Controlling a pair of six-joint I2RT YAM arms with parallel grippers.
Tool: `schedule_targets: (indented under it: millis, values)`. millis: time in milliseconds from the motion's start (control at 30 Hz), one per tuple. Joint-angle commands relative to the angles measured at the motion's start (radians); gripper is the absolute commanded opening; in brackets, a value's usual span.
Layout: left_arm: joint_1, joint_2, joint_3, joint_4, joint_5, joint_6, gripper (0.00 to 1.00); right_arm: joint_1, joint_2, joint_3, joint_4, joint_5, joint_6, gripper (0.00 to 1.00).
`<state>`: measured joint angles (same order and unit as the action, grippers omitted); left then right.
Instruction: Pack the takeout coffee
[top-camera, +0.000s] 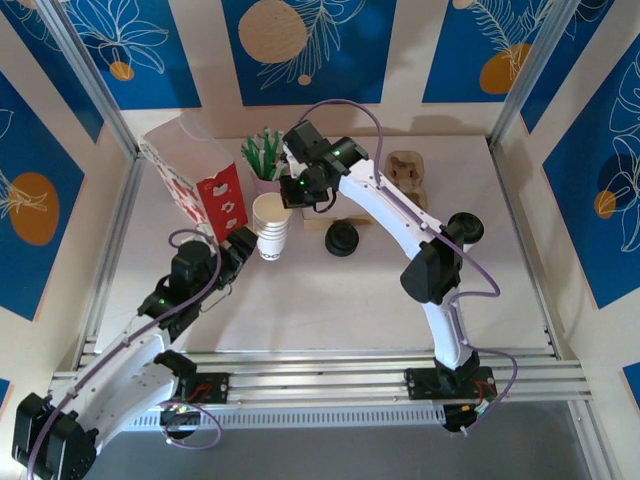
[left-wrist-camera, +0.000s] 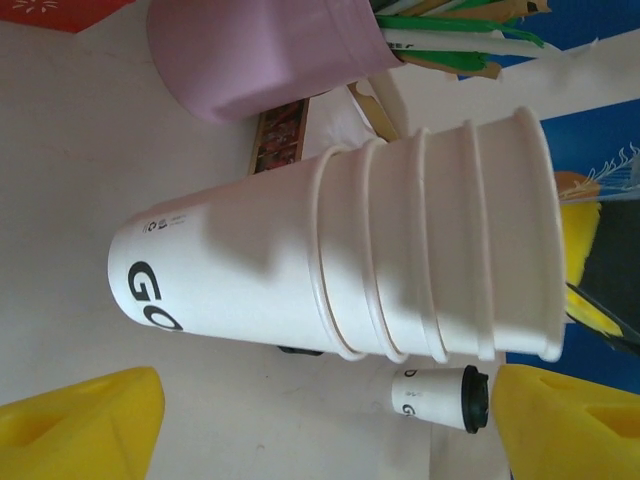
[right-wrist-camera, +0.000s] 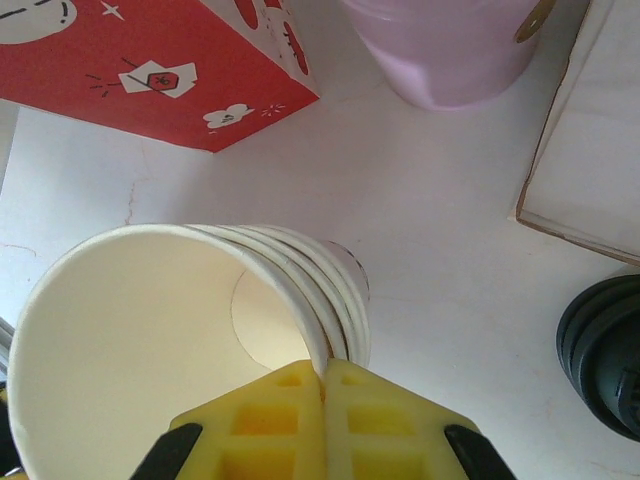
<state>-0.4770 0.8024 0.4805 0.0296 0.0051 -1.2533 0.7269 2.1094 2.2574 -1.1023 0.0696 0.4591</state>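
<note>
"Left wrist view first: where does the takeout coffee (left-wrist-camera: 440, 397) sit?"

"Small and far off, upright on the table (left-wrist-camera: 60, 200), black lid uppermost. The camera is rolled, so it reads sideways. The stack of lidless cups (left-wrist-camera: 380, 250) stands between it and the left claw (left-wrist-camera: 325, 430)."

"And from above?"

"The takeout coffee (top-camera: 467, 228) looks to be the black round top beside the right arm's elbow. That is about 3 o'clock from the left claw (top-camera: 240, 245) and about 4 o'clock from the right claw (top-camera: 295, 200), which I judge the nearer."

"The claws themselves?"

"The left one gapes wide, yellow fingers (left-wrist-camera: 80, 420) apart, holding nothing. The right claw (right-wrist-camera: 325, 420) has its pads pressed together at the rim of the stack of lidless cups (right-wrist-camera: 150, 330). Whether paper is pinched between them, I cannot tell."
</note>
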Motion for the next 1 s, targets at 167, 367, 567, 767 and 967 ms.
schedule_targets:
  millis: [167,367,567,767,967]
  values:
    - [0.035,0.035,-0.046,0.202,0.029,-0.070,0.85,0.011,-0.049,-0.037,0.035,-0.045,0.024,0.00]
    - [0.047,0.075,-0.076,0.265,0.052,-0.098,0.84,0.016,-0.048,-0.038,0.041,-0.052,0.032,0.00]
    - [0.055,0.079,-0.082,0.292,0.055,-0.102,0.84,0.023,-0.043,-0.039,0.044,-0.062,0.035,0.00]
    - [0.060,0.090,-0.092,0.316,0.059,-0.103,0.84,0.029,-0.038,-0.040,0.045,-0.066,0.039,0.00]
    - [0.064,0.078,-0.137,0.402,0.055,-0.118,0.83,0.031,-0.037,-0.048,0.044,-0.056,0.037,0.00]
